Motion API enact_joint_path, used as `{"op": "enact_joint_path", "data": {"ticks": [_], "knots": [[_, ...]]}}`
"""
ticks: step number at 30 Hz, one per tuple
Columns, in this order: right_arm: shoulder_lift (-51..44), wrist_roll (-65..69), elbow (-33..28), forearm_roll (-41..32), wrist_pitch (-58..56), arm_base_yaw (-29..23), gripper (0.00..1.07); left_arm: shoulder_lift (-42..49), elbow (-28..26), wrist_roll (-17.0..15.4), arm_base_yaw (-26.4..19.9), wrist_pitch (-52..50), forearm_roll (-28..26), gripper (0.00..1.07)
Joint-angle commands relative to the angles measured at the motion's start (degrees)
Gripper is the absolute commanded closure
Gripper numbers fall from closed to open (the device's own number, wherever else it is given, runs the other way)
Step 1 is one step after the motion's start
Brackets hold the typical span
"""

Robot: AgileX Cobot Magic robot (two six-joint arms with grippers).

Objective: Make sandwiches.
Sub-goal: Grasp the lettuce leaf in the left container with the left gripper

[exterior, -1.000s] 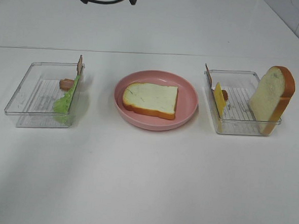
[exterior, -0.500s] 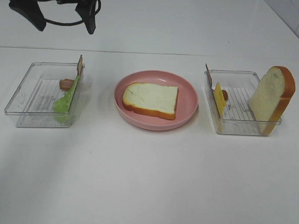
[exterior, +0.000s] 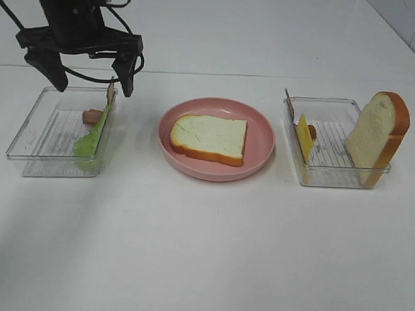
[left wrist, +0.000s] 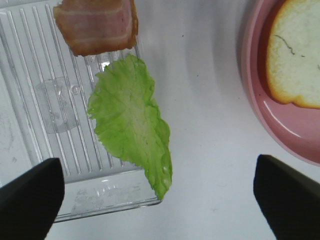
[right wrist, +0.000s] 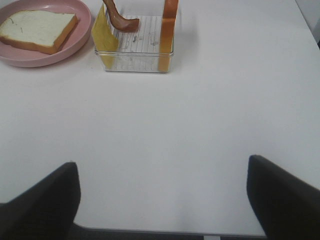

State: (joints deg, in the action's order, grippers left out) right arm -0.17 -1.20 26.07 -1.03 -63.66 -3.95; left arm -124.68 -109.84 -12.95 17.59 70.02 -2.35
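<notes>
One white bread slice (exterior: 210, 137) lies flat on the pink plate (exterior: 261, 153); it also shows in the right wrist view (right wrist: 37, 30). Green lettuce (exterior: 90, 141) and brown bacon (exterior: 110, 91) lean on the right wall of the left clear tray (exterior: 32, 134). My left gripper (exterior: 90, 85) hangs open above that tray, with the lettuce (left wrist: 132, 125) and bacon (left wrist: 95, 25) below it. A yellow cheese slice (exterior: 305, 138), bacon (exterior: 289, 104) and an upright bread slice (exterior: 378, 134) stand in the right tray (exterior: 333, 179). My right gripper (right wrist: 162, 200) is open, well short of that tray (right wrist: 140, 62).
The white table runs to a back edge line behind the trays. The pink plate's rim (left wrist: 260, 100) lies close to the right tray. The right arm does not show in the exterior high view.
My left gripper has moved left and come down, from the top of the view to just above the left tray. The food has not moved.
</notes>
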Motion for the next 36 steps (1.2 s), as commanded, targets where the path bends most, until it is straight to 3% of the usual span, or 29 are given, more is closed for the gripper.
{"op": "enact_joint_path", "data": {"ticks": [1,27,32,33,34,35,36], "knots": [[-1.8,-0.5,-0.2,0.1,0.6,0.3,0.2,-1.4,0.3,-1.0,0.1,2.9,-0.3,0.11],[-1.8,-0.5,-0.2,0.1,0.6,0.3,0.2,-8.2,0.3,-1.4,0.1,-1.4,-0.2,0.17],[-1.8,-0.5,-0.2,0.1,0.6,0.3,0.2,-8.2,0.3,-3.2,0.1,-1.6,0.2,0.32],[-1.8,-0.5,-0.2,0.1,0.6,0.3,0.2,-8.2,0.3,-4.1,0.1,-1.8,0.6,0.43],[-1.8,-0.5,-0.2,0.1,0.6,0.3,0.2,-8.2,0.3,-4.1,0.1,-1.8,0.6,0.43],[-1.8,-0.5,-0.2,0.1,0.6,0.3,0.2,-8.2,0.3,-4.5,0.1,-1.9,0.7,0.49],[-1.8,-0.5,-0.2,0.1,0.6,0.3,0.2,-8.2,0.3,-5.7,0.1,-2.3,1.1,0.62]]}}
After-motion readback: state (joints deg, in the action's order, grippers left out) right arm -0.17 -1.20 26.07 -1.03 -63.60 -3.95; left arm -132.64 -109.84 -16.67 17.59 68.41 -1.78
